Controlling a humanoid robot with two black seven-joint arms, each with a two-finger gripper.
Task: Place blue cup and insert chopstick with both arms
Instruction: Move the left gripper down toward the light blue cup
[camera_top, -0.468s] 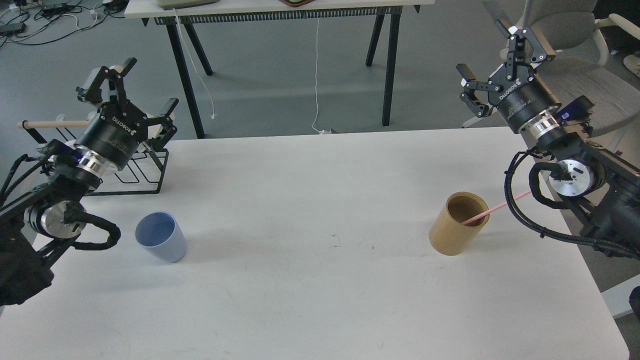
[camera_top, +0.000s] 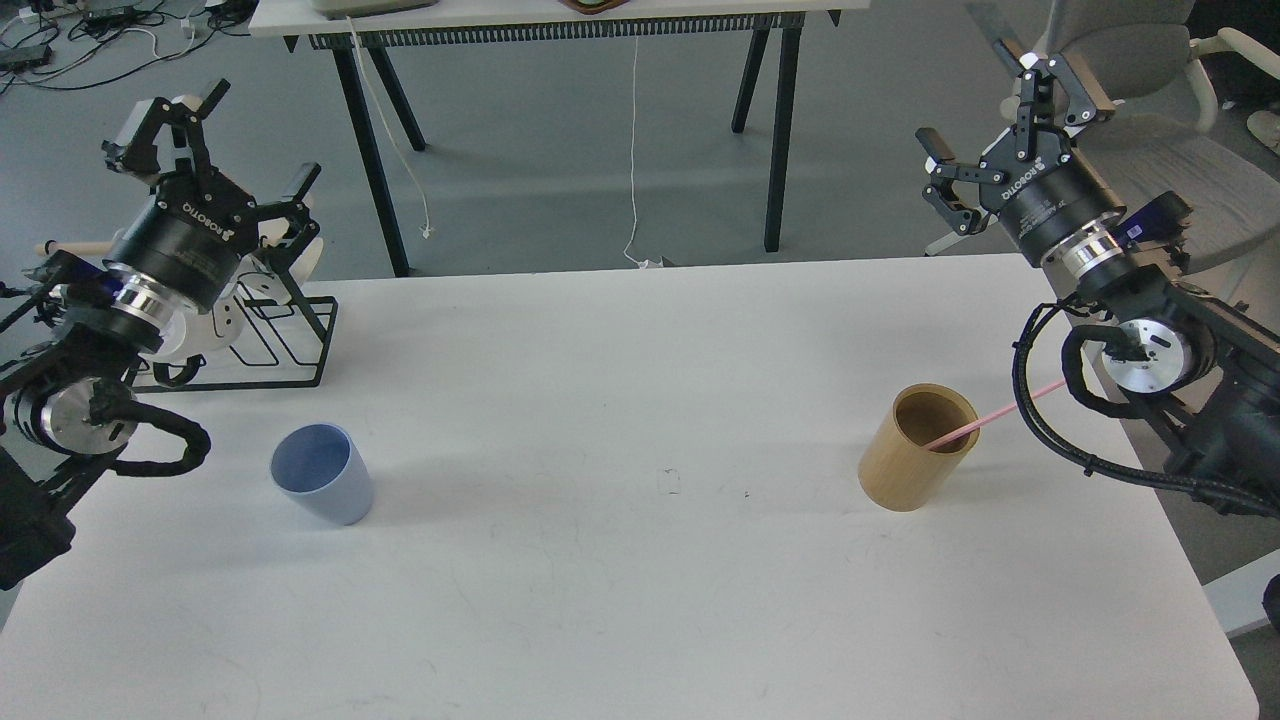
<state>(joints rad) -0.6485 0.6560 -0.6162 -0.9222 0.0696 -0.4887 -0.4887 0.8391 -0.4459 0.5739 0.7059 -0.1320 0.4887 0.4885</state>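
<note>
The pale blue cup (camera_top: 322, 487) stands upright and alone on the white table (camera_top: 640, 560) at the left. The pink chopstick (camera_top: 985, 416) leans in the tan wooden holder (camera_top: 917, 447) at the right, its upper end passing behind my right arm's cables. My left gripper (camera_top: 215, 140) is open and empty, raised above the black wire rack, well behind and left of the cup. My right gripper (camera_top: 1000, 105) is open and empty, raised beyond the table's far right edge, above and behind the holder.
A black wire rack (camera_top: 255, 335) with white mugs and a pale wooden rod stands at the table's far left. Another table's black legs (camera_top: 370, 150) stand on the floor behind. A grey office chair (camera_top: 1150, 120) is at the back right.
</note>
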